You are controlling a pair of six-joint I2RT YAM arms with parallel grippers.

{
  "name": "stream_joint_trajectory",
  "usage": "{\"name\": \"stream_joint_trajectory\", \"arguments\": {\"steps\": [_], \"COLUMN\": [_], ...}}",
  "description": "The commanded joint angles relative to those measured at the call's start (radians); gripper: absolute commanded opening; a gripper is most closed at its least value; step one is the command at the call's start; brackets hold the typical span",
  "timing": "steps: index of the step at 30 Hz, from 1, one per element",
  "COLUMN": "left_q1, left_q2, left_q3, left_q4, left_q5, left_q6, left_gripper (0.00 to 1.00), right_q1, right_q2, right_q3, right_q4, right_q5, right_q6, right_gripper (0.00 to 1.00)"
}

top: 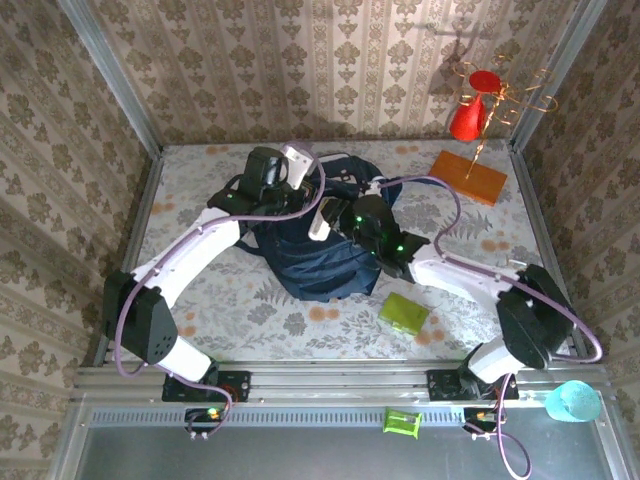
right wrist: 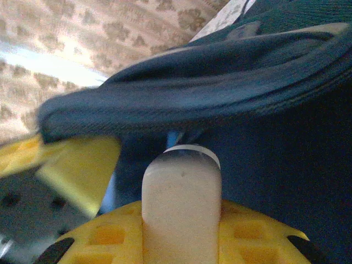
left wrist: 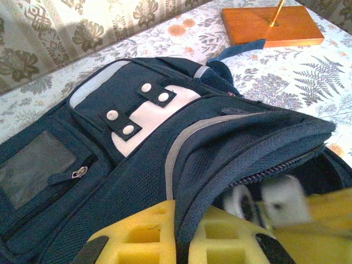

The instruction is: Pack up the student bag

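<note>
The student bag [top: 310,255], a navy backpack with a white buckle patch [left wrist: 146,113], lies in the middle of the table. My left gripper [top: 295,190] [left wrist: 186,223] is shut on the zip edge of the bag's opening and holds that flap up. My right gripper [top: 337,222] [right wrist: 181,217] is shut on a cream, round-ended case [right wrist: 181,190] [top: 320,220], which points into the dark mouth of the bag under the raised flap [right wrist: 220,91]. In the left wrist view the right gripper [left wrist: 275,203] is a blur at the opening.
A green box [top: 404,313] lies on the table in front of the bag, near the right arm. At the back right an orange wooden base [top: 468,176] [left wrist: 272,25] carries a wire stand with a red cone [top: 470,115]. Patterned walls close off three sides.
</note>
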Motion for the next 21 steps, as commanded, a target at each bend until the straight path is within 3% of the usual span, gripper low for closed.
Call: {"name": "stream_joint_trajectory", "arguments": {"steps": [1,7,10,14,17,21], "left_q1": [0.004,0.007,0.010,0.023,0.039,0.054], "left_q2": [-0.063,-0.050,-0.047,-0.045,-0.048,-0.042], "left_q3": [0.065,0.069,0.069,0.071,0.063,0.053], "left_q4": [0.072,0.077,0.081,0.081,0.085,0.094], "left_q5": [-0.007,-0.002,-0.002,-0.003,-0.001,0.010], "left_q6": [-0.070,-0.080,-0.085,-0.094,-0.111,-0.117], "left_gripper": [0.00,0.00,0.00,0.00,0.00,0.00], "right_q1": [0.009,0.034,0.031,0.030,0.021,0.010], "right_q2": [0.060,0.224,0.272,0.217,0.125,-0.014], "right_q3": [-0.002,0.085,0.156,0.141,0.081,0.003], "right_q4": [0.160,0.210,0.125,0.047,0.018,-0.018], "right_q5": [0.194,0.383,0.390,0.361,0.323,0.219], "right_q6": [0.192,0.374,0.401,0.289,0.181,0.035], "right_gripper": [0.13,0.15,0.36,0.61,0.69,0.70]}}
